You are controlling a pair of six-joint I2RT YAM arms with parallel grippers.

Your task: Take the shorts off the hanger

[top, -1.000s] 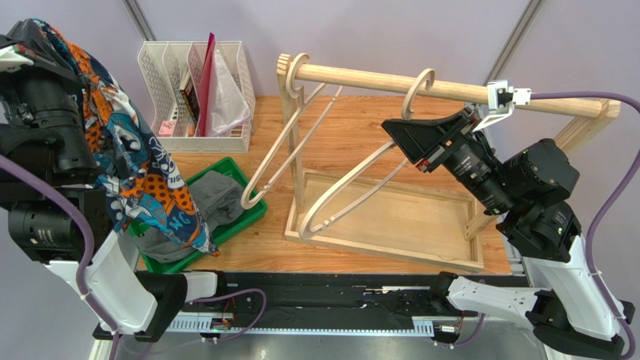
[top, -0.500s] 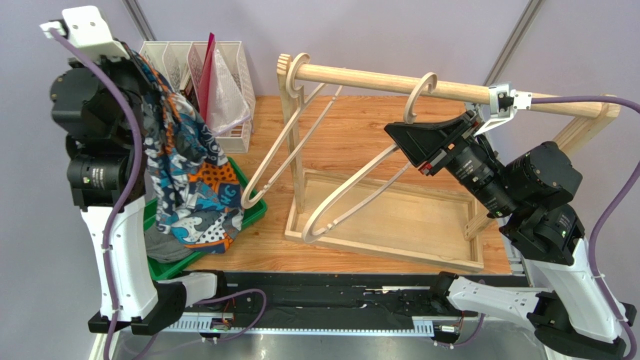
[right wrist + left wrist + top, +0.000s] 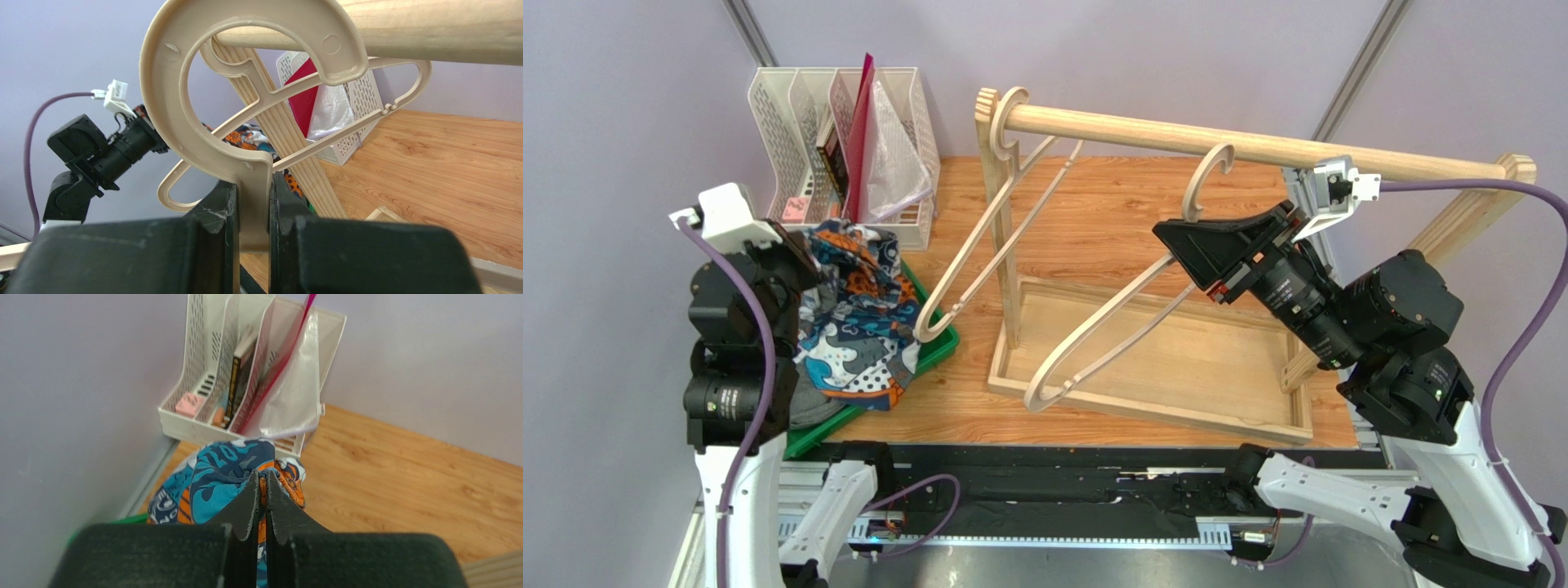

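The patterned shorts (image 3: pixel 852 312) in blue, orange, teal and white hang bunched from my left gripper (image 3: pixel 809 251) over the green tray (image 3: pixel 938 347). In the left wrist view the gripper (image 3: pixel 262 478) is shut on a fold of the shorts (image 3: pixel 221 478). A bit of the grey shorts (image 3: pixel 806 406) shows in the tray beneath them. My right gripper (image 3: pixel 1181 240) is shut on the neck of a bare beige hanger (image 3: pixel 1109 333), whose hook is off the wooden rod (image 3: pixel 1284 150). The right wrist view shows its fingers (image 3: pixel 253 187) clamped on that neck (image 3: pixel 255 165).
A second bare hanger (image 3: pixel 979 251) hangs at the rod's left end. The wooden rack's base frame (image 3: pixel 1161 404) lies under the hangers. A white file rack (image 3: pixel 799 147) with books and a plastic sleeve stands behind the green tray.
My left arm has come down from high at the left, carrying the patterned shorts down onto the green tray. My right gripper keeps its hold on the hanger, nearly still.
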